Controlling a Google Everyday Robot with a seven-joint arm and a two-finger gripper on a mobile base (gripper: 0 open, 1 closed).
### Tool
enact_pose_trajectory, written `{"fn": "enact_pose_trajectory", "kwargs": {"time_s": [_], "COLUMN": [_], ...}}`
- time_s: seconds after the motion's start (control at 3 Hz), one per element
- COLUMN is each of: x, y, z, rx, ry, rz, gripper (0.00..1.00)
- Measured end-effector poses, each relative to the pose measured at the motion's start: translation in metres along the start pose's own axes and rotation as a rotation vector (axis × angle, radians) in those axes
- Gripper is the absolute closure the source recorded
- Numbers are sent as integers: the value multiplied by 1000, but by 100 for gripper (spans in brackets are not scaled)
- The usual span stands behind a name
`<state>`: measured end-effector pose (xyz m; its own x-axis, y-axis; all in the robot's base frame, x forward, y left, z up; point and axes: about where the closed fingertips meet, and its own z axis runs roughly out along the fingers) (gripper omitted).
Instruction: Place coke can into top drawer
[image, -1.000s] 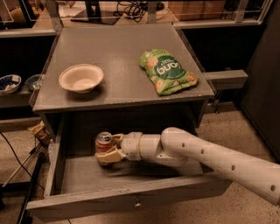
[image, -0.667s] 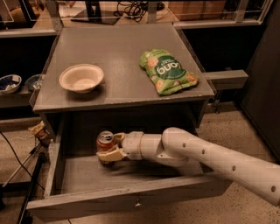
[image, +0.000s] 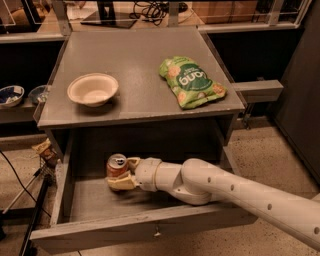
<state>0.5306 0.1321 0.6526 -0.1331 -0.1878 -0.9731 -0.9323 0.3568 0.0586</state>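
Observation:
The top drawer (image: 65, 187) is pulled open below the cabinet top, with its worn front panel and small knob (image: 157, 232) at the bottom. The coke can (image: 117, 166), red-brown with a silver top, stands upright inside the drawer at the left-centre, on or just above the floor. My gripper (image: 123, 172) reaches in from the right on a white arm; its tan fingers (image: 121, 182) sit on either side of the can and are shut on it.
On the cabinet top stand a white bowl (image: 93, 89) at the left and a green snack bag (image: 190, 81) at the right. A shelf at the far left holds small bowls (image: 10, 95). Cables and a stand (image: 30, 200) lie left of the drawer.

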Motion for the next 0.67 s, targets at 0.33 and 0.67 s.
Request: {"fn": "enact_pose_trajectory", "kwargs": {"time_s": [0.33, 0.67], "x": [0, 3], "y": [0, -3], "z": [0, 5], "rx": [0, -28], "ry": [0, 37], "rz": [0, -28], "gripper": [100, 100]}}
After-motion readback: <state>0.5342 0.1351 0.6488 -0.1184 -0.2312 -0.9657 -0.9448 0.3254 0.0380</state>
